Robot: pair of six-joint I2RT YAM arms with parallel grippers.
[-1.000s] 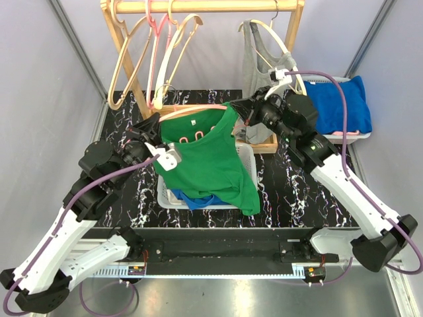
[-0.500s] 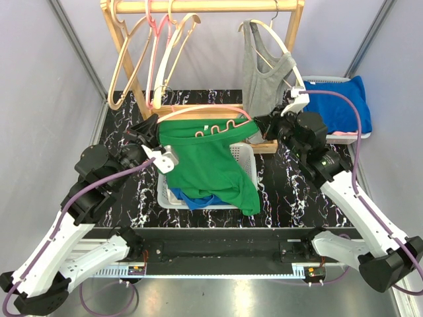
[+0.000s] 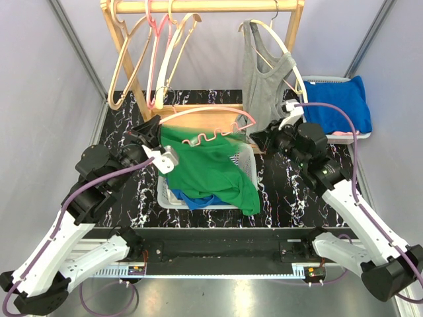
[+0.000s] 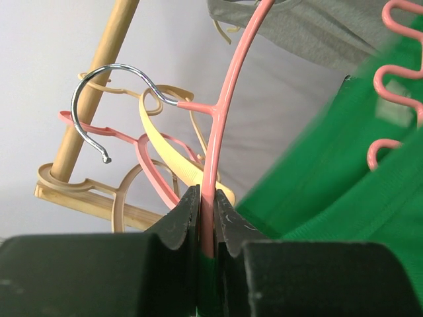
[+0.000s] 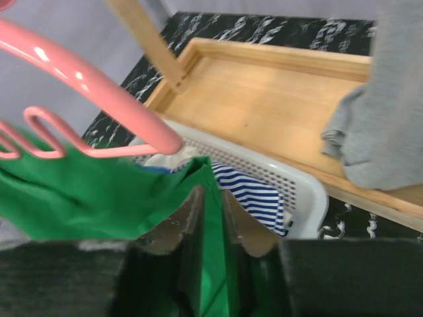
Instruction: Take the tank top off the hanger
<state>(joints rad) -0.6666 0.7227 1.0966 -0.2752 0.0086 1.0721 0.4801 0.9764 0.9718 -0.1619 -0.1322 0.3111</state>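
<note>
Clamping the neck of the pink hanger [image 4: 223,92] just below its metal hook, the left gripper [image 4: 206,228] has its fingers pressed tight on the rod. The green tank top [image 3: 213,173] drapes from that hanger down over the white basket [image 3: 247,157], its hem spilling past the basket's near rim. Across from it, the right gripper [image 5: 211,198] is letting go of a fold of the green fabric, above the basket and a striped garment [image 5: 254,201] lying inside. The hanger's right arm juts out bare, so that shoulder looks freed. The left shoulder seems to lie on the hanger beside the left fingers. I judge the job roughly half done, with that side left to slide off. Farther back stand the wooden rack [image 3: 198,6] and a gray tank top [image 3: 264,76] on its own hanger.
</note>
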